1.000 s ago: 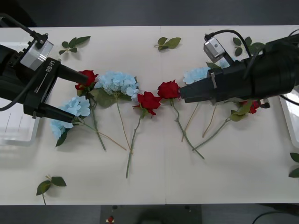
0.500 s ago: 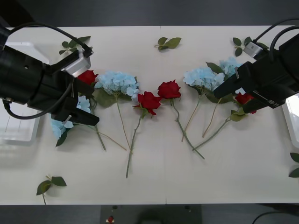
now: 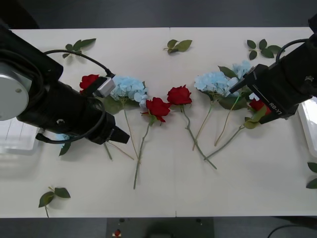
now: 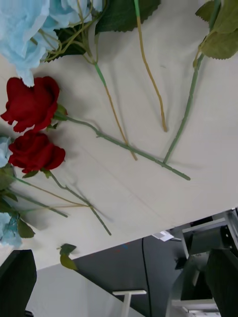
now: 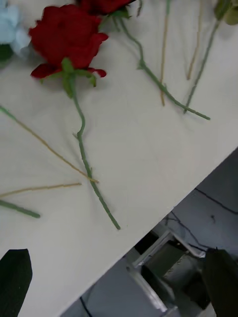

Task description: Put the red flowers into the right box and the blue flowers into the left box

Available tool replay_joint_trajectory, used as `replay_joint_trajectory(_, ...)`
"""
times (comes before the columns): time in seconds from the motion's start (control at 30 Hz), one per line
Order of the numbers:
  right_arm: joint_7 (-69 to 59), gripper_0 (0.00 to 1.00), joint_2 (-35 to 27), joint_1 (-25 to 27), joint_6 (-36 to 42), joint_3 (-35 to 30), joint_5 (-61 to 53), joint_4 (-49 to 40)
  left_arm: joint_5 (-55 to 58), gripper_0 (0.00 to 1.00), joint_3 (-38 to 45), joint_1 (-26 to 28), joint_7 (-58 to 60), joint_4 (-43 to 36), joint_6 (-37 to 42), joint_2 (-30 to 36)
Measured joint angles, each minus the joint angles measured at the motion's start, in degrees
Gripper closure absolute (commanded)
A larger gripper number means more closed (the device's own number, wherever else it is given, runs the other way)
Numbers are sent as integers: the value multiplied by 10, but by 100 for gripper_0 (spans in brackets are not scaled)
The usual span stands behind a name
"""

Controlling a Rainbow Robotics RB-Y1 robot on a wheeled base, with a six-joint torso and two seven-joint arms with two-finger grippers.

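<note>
Two black grippers, left [image 5: 116, 282] and right [image 4: 119, 282], hover with fingers spread and empty over deep red fabric roses [image 3: 158, 107] and pale blue hydrangea clusters [image 3: 128, 87] on the white desk [image 3: 163, 188]; sorting seems unstarted, and each must descend onto a stem.

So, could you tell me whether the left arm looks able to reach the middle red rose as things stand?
Probably yes: the left gripper is open and empty just left of that rose, whose stem lies bare on the table.

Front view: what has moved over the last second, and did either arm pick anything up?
The left arm swung inward across the left-hand blue flower, now mostly hidden beneath it. The right arm pulled back outward, uncovering the right blue flowers. Both claws are open, holding nothing. The roses and stems lie unmoved.
</note>
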Motion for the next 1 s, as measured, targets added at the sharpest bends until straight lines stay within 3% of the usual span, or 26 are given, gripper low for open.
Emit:
replay_joint_trajectory(0.27,-10,0,11,53,-51,9,78,0,-94,0,-33,-32,131,2,106,-69)
replay_joint_trajectory(0.4,-10,0,11,60,-79,55,123,1,-138,0,-33,-42,219,22,156,-115)
replay_joint_trajectory(0.53,-10,0,10,60,-120,101,151,19,-177,0,-32,-43,233,52,188,-154)
replay_joint_trajectory(0.73,-4,0,10,60,-149,111,168,68,-232,0,-32,-47,316,102,212,-185)
replay_joint_trajectory(1.0,99,0,10,60,-197,113,176,134,-264,0,-32,-76,320,203,183,-193)
